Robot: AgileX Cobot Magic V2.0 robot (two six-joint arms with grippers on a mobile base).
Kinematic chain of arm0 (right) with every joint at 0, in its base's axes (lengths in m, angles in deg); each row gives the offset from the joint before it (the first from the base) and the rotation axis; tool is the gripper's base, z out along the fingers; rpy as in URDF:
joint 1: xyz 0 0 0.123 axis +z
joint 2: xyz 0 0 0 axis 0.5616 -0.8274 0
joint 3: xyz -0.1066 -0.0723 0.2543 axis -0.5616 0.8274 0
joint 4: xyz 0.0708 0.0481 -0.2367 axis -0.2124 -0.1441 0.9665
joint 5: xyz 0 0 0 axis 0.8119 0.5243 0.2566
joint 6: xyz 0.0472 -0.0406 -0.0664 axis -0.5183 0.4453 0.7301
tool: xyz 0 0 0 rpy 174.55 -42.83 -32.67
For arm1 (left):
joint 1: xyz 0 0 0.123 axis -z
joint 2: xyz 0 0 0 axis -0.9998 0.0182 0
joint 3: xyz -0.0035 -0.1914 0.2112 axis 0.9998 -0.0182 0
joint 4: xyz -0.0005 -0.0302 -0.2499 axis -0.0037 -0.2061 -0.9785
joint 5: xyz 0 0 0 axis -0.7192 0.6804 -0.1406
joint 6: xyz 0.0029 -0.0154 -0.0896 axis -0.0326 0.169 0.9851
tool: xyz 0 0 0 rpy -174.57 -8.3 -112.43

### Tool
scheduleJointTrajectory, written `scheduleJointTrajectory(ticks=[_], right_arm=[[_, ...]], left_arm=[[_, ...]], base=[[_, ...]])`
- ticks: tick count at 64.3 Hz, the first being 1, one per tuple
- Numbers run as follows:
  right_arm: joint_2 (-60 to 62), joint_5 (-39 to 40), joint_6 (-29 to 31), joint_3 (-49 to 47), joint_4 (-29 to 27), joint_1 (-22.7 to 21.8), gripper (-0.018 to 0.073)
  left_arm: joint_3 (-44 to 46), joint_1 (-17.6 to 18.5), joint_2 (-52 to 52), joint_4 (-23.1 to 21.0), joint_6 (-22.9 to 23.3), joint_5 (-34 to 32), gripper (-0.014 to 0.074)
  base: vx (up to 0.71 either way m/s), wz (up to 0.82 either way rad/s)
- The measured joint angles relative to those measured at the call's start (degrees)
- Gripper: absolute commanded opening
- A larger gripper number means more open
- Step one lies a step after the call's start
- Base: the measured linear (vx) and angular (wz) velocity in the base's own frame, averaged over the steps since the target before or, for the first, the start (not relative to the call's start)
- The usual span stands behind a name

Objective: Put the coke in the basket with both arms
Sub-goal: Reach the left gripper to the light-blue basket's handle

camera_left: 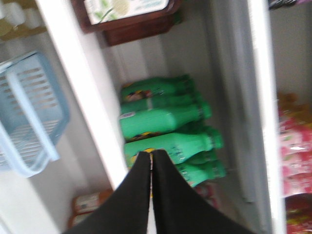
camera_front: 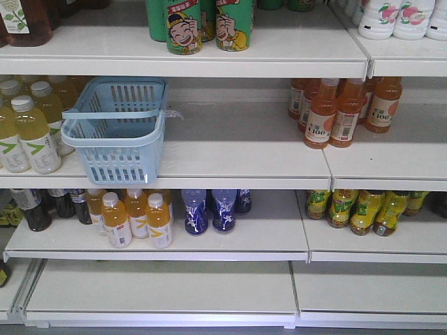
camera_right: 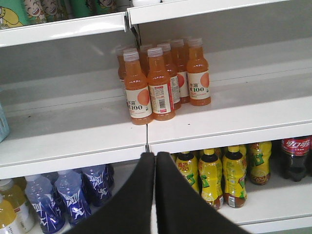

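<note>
Facing the store shelving, the front camera takes in the basket (camera_front: 122, 164) on the middle shelf (camera_front: 244, 153). Its long axis runs front to back and one handle lies across its open top. Orange-drink bottles (camera_front: 342, 112) stand well to its right on the same level. Neither arm's jaws appear in this view, and the coke cannot be picked out with certainty.

Left wrist camera, blurred and tilted: the left jaws are pressed together, holding nothing. Green bottles (camera_left: 165, 126) show just beyond the tips. The basket (camera_left: 34, 112) sits well off to their left, apart from the jaws.

Right wrist camera, the only view to show the coke (camera_right: 296, 158) plainly: the right jaws are likewise clenched on nothing. The coke stands upright on the lower shelf, far to the right of the tips and about level with them, just right of the yellow bottles (camera_right: 229, 175). Its long axis is vertical and its red label with white script faces the camera; neck and cap are hidden behind the middle shelf (camera_right: 73, 131) edge. Orange-drink bottles (camera_right: 161, 83) stand above and ahead of the tips, with blue bottles (camera_right: 68, 195) down to their left.
</note>
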Motion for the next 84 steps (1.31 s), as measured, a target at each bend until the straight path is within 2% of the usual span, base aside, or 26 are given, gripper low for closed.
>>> scheduleJointTrajectory(ticks=[15, 25, 31, 34, 37, 40, 42, 43, 46, 51, 55, 58, 64, 71, 75, 84], right_arm=[[0.0, 0.0, 0.0, 0.0, 0.0, 0.0, -0.0006], [0.0, 0.0, 0.0, 0.0, 0.0, 0.0, -0.0006], [0.0, 0.0, 0.0, 0.0, 0.0, 0.0, -0.0006], [0.0, 0.0, 0.0, 0.0, 0.0, 0.0, -0.0006], [0.0, 0.0, 0.0, 0.0, 0.0, 0.0, -0.0006], [0.0, 0.0, 0.0, 0.0, 0.0, 0.0, -0.0006], [0.0, 0.0, 0.0, 0.0, 0.0, 0.0, -0.0006], [0.0, 0.0, 0.0, 0.0, 0.0, 0.0, -0.0006], [0.0, 0.0, 0.0, 0.0, 0.0, 0.0, -0.0006], [0.0, 0.0, 0.0, 0.0, 0.0, 0.0, -0.0006], [0.0, 0.0, 0.0, 0.0, 0.0, 0.0, -0.0006], [0.0, 0.0, 0.0, 0.0, 0.0, 0.0, -0.0006], [0.0, 0.0, 0.0, 0.0, 0.0, 0.0, -0.0006], [0.0, 0.0, 0.0, 0.0, 0.0, 0.0, -0.0006], [0.0, 0.0, 0.0, 0.0, 0.0, 0.0, -0.0006], [0.0, 0.0, 0.0, 0.0, 0.0, 0.0, -0.0006]], left_arm=[[0.0, 5.6, 11.3, 2.1, 0.0, -4.1, -0.0006], [0.0, 7.8, 17.6, 6.2, 0.2, -9.7, -0.0006], [0.0, 8.3, 21.4, 9.6, 2.8, -13.0, -0.0006], [0.0, 8.3, 23.3, 12.1, 5.7, -14.3, -0.0006], [0.0, 8.3, 25.5, 15.5, 10.6, -15.7, -0.0006], [0.0, 8.3, 27.2, 20.7, 16.8, -18.0, -0.0006], [0.0, 8.3, 28.2, 23.8, 19.3, -19.6, -0.0006], [0.0, 8.3, 29.0, 26.2, 22.7, -21.0, -0.0006], [0.0, 8.3, 30.8, 32.2, 28.5, -25.7, -0.0006], [0.1, 8.3, 34.2, 40.7, 35.9, -33.6, -0.0006], [0.2, 8.3, 36.9, 44.6, 39.9, -39.2, -0.0005], [0.2, 8.3, 39.0, 46.2, 41.2, -42.7, -0.0004], [0.2, 8.3, 42.7, 46.8, 42.3, -44.9, 0.0008], [0.2, 8.3, 45.6, 45.9, 42.8, -45.6, 0.0073], [0.2, 7.9, 46.6, 45.0, 42.9, -46.5, 0.0154], [0.2, 6.2, 48.3, 42.2, 43.3, -49.8, 0.0403]], base=[[0.0, 0.0], [0.0, 0.0], [0.0, 0.0], [0.0, 0.0], [0.0, 0.0], [0.0, 0.0], [0.0, 0.0], [0.0, 0.0], [0.0, 0.0], [0.0, 0.0], [0.0, 0.0], [0.0, 0.0], [0.0, 0.0], [0.0, 0.0], [0.0, 0.0], [0.0, 0.0]])
